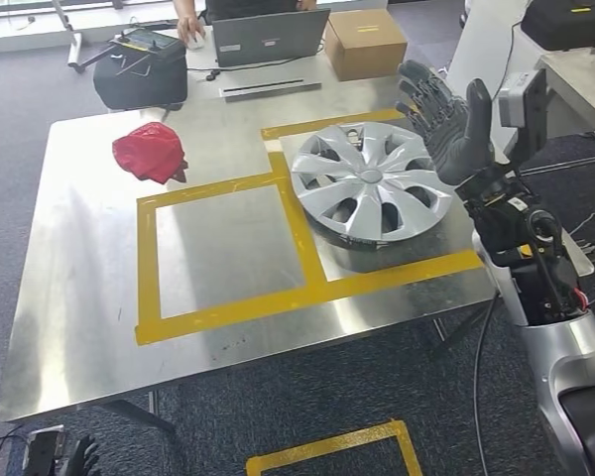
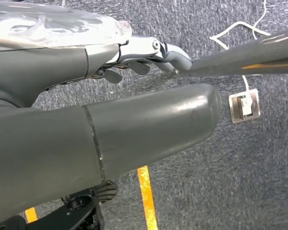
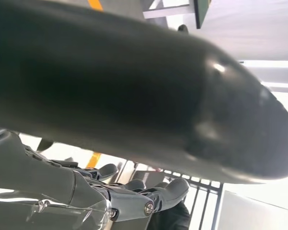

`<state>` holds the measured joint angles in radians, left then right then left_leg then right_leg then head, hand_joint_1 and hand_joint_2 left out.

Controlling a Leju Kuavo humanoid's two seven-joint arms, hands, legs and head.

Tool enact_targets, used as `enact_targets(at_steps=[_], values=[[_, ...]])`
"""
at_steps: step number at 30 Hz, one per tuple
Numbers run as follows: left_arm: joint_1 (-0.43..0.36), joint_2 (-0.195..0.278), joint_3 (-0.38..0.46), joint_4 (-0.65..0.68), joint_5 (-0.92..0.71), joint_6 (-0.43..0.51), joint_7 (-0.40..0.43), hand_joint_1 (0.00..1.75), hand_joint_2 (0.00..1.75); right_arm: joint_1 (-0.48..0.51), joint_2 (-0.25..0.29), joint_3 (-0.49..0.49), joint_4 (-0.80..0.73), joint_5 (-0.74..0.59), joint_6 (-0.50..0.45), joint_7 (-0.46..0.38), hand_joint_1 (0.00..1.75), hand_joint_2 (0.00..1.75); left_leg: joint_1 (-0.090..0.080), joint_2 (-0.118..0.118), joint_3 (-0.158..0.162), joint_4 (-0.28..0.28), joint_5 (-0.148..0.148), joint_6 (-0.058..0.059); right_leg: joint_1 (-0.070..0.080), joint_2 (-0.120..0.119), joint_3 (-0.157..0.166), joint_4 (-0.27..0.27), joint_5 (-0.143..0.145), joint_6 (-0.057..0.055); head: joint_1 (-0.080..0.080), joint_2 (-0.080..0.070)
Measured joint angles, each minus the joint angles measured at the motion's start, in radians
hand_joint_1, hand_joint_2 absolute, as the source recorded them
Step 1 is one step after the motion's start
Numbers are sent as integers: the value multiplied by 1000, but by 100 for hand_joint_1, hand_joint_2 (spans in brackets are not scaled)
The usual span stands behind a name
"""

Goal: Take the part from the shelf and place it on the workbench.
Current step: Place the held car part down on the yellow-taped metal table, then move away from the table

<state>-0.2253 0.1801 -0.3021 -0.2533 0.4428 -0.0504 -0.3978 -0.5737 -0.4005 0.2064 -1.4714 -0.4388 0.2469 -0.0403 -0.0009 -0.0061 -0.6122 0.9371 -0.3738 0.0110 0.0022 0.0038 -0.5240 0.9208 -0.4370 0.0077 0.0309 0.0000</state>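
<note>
- Low at the near left, left hand hanging beside the table edge above the carpet — fingers straight and apart in the left wrist view, nothing in them.
- Right hand raised off the table's right side, fingers spread wide, empty, just beside the part's rim.
- Silver wheel cover lying flat, face up, inside the right yellow-taped square on the metal workbench; round, so no long axis.
- Further left, a crumpled red cloth.
- At the far edge — black bag, laptop, cardboard box, a person's hand.
</note>
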Motion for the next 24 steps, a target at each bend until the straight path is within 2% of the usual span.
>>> enact_targets(at_steps=[6,11,17,24], values=[[1,0,0,0,3,8,-1,0,0,134,6,-11,-131,-3,-3,-2,0,0,0,-1,0,0,-1,0,0,-2,1,0,-2,0,1,0],[-2,-1,0,0,2,10,5,0,0,232,43,-5,-194,13,29,-46,0,0,0,-1,0,0,-2,-1,0,-1,1,0,-2,0,0,0],[-5,-4,0,0,-4,17,8,0,0,283,92,5,-231,15,49,-62,0,0,0,-1,1,0,-2,-1,0,-1,1,0,-3,-1,0,0],[-10,-5,0,0,-4,20,10,0,0,294,120,7,-261,28,30,-54,0,0,0,-1,1,-1,-2,-1,0,-1,1,0,-3,-1,0,0]])
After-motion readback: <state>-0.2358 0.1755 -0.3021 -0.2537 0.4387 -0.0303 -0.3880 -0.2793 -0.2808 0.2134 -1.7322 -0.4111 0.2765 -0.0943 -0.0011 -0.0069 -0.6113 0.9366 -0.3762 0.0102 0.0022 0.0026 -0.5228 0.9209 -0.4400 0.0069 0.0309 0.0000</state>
